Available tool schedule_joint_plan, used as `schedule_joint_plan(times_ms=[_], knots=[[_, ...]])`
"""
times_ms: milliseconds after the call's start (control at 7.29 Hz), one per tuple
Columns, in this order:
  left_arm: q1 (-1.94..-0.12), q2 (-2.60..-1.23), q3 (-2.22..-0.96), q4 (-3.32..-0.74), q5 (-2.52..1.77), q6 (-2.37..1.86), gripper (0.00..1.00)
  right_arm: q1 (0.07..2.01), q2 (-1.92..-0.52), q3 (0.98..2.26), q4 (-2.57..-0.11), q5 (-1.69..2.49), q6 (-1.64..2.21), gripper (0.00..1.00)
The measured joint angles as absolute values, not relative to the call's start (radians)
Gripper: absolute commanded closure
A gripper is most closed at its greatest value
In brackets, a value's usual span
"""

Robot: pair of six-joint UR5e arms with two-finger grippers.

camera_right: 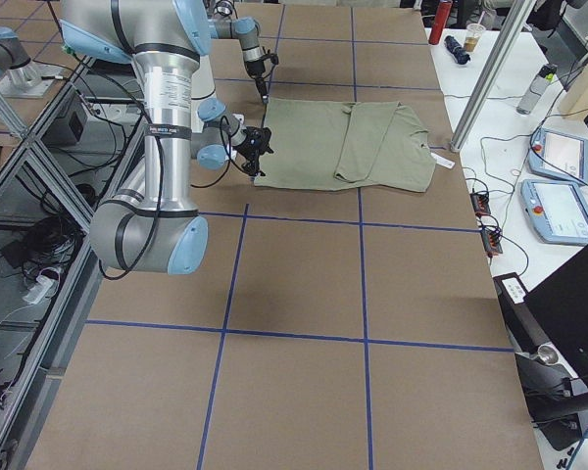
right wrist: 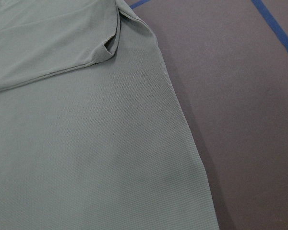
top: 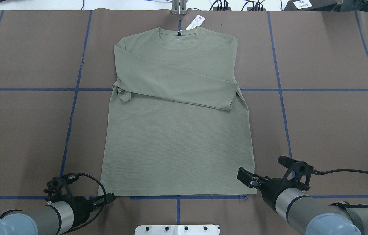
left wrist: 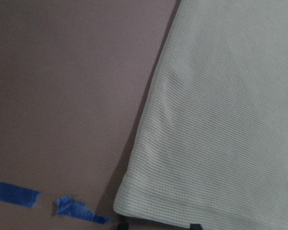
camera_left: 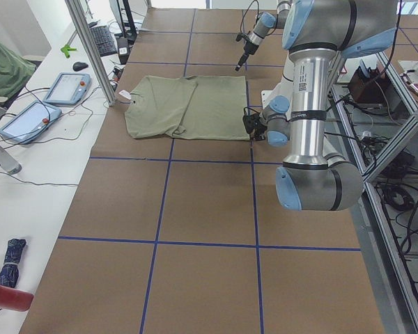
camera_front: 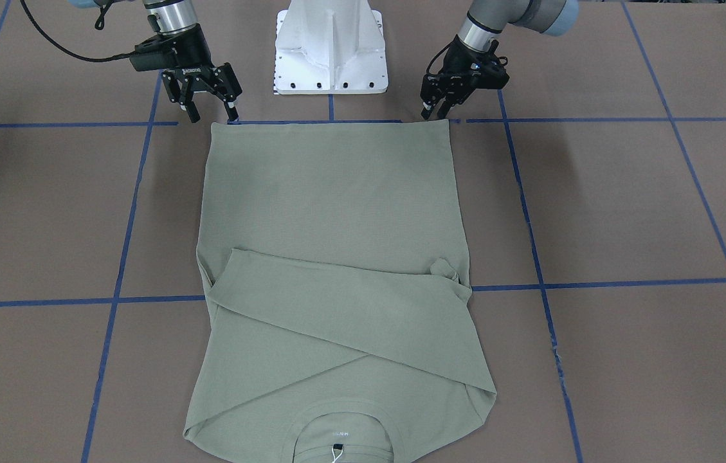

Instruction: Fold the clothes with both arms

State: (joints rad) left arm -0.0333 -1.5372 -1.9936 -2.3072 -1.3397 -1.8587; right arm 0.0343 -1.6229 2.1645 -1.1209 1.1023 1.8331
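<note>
The sage-green shirt (camera_front: 337, 206) lies flat on the brown table, both sleeves folded across the chest, collar and white hang tag (top: 196, 22) at the far side from me. It also shows in the overhead view (top: 177, 137). My left gripper (camera_front: 435, 114) is open, low at the hem's left corner (left wrist: 129, 206), with its tips at the hem edge. My right gripper (camera_front: 211, 109) is open and hovers just off the hem's right corner, apart from the cloth. In the overhead view the left gripper (top: 109, 196) and the right gripper (top: 241, 174) flank the hem.
The white pedestal base (camera_front: 330, 51) stands between the arms, behind the hem. Blue tape lines (camera_front: 594, 283) grid the table. Side benches hold tablets (camera_left: 66, 87) and cables, next to an aluminium post (camera_left: 90, 49).
</note>
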Motion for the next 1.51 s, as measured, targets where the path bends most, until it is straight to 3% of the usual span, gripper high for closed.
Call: schedule_joint_plan(times_ms=[412,686,1235,1509], knots=[[-0.045,-1.528,-1.996,-2.303,-1.376,-1.841,0.46,0.03,-1.622,2.155,-1.119,1.095,1.833,0.02],[-0.052,-1.526,-1.992,-2.304,-1.38,-1.827,0.55,0.028,-1.621,2.151,-1.12,1.094,1.834,0.02],[-0.081,-1.526,-1.995,-2.303,-1.379,-1.823,0.57,0.026,-1.621,2.15,-1.119,1.094,1.835,0.02],[-0.085,-1.527,-1.999,-2.303,-1.38,-1.822,0.7,0.023,-1.621,2.15,-1.119,1.093,1.835,0.01]])
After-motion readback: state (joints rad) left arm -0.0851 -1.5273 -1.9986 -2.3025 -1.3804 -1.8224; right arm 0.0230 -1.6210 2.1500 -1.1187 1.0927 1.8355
